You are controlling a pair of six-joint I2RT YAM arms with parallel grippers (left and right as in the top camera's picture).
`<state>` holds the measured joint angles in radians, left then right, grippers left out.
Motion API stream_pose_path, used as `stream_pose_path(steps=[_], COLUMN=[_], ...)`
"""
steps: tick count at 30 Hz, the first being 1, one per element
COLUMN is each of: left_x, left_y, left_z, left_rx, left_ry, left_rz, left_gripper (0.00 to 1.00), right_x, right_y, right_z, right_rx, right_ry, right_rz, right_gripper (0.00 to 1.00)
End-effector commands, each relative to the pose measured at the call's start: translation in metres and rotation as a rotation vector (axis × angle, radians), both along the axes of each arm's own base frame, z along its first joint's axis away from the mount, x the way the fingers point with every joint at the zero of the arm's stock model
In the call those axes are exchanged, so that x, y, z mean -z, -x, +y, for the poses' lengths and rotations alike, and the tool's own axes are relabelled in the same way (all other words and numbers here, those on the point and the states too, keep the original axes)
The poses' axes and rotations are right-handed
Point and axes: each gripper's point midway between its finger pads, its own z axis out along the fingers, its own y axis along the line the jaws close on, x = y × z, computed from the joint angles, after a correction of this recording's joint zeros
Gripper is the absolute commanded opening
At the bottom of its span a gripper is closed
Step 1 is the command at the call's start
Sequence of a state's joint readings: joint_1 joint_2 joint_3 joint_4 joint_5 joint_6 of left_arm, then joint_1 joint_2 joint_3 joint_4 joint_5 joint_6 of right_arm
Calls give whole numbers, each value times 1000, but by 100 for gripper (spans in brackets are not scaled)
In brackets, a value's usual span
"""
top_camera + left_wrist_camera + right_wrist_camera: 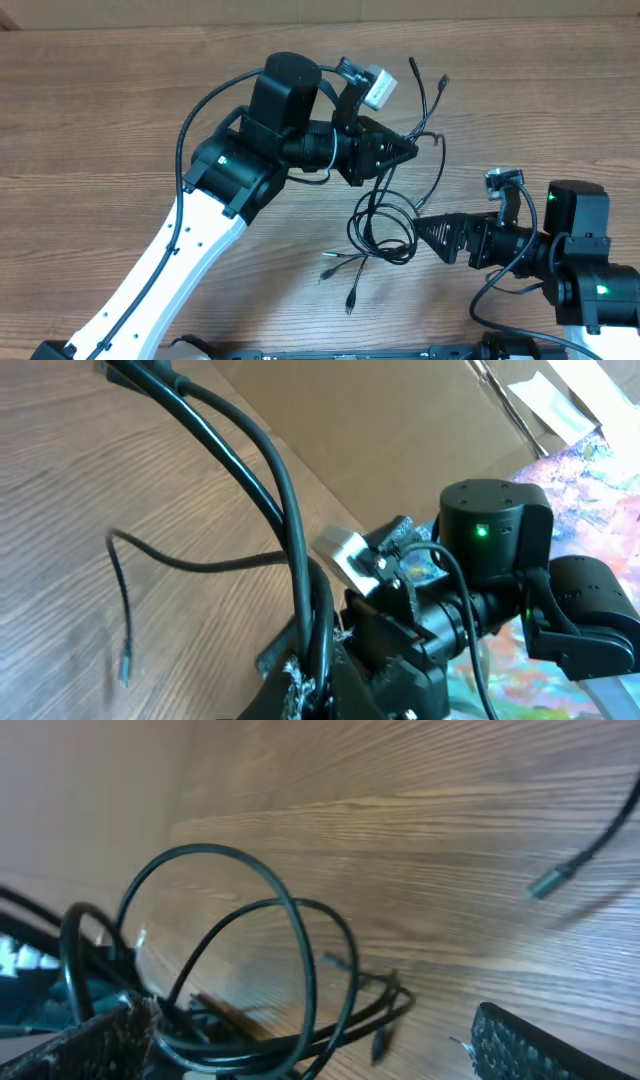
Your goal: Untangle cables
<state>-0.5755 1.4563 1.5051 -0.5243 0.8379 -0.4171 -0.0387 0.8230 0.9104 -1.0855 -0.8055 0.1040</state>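
Several black cables (383, 212) tangled; left tool (411, 150) clamped on them, right tool (420, 228) apart.

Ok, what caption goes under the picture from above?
Left gripper pinches the tangled black cables over a wooden table; right gripper open by the loops.

**A robot lab bench, boxed in with cardboard**

A left arm (190, 240) and a right arm (590, 290), both black-and-white machines, stand at a wood-grain table (90, 120). Each carries a small wrist camera (378, 88). Plain cardboard sheets (400, 430) screen the back, beside a bright multicoloured surface (600, 480).
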Motion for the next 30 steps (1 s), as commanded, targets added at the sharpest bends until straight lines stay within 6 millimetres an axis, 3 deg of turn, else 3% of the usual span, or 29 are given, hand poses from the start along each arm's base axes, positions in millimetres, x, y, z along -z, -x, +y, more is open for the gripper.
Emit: stream_pose_path(steps=[1, 9, 13, 17, 23, 27, 30], left_x=[-7, -9, -13, -13, -18, -22, -38], left_y=[-6, -12, -7, -10, -6, -8, -3], left_z=[3, 10, 14, 19, 18, 17, 13], left_rx=[-23, -37, 8, 5, 31, 20, 60], left_ry=[19, 31, 57, 62, 82, 98, 157], left_rz=[-14, 4, 22, 32, 31, 55, 49], left_gripper=[4, 4, 4, 4, 4, 4, 4], right_x=[-13, -15, 0, -1, -23, -32, -31], right_y=[1, -6, -26, -29, -13, -8, -8], right_z=[4, 2, -27, -28, 3, 11, 11], right_rx=[-28, -6, 244, 302, 63, -21, -33], right_ry=[-28, -17, 60, 16, -92, -119, -103], right_rz=[-42, -62, 37, 83, -7, -66, -88], right_gripper=[100, 100, 100, 100, 100, 100, 100])
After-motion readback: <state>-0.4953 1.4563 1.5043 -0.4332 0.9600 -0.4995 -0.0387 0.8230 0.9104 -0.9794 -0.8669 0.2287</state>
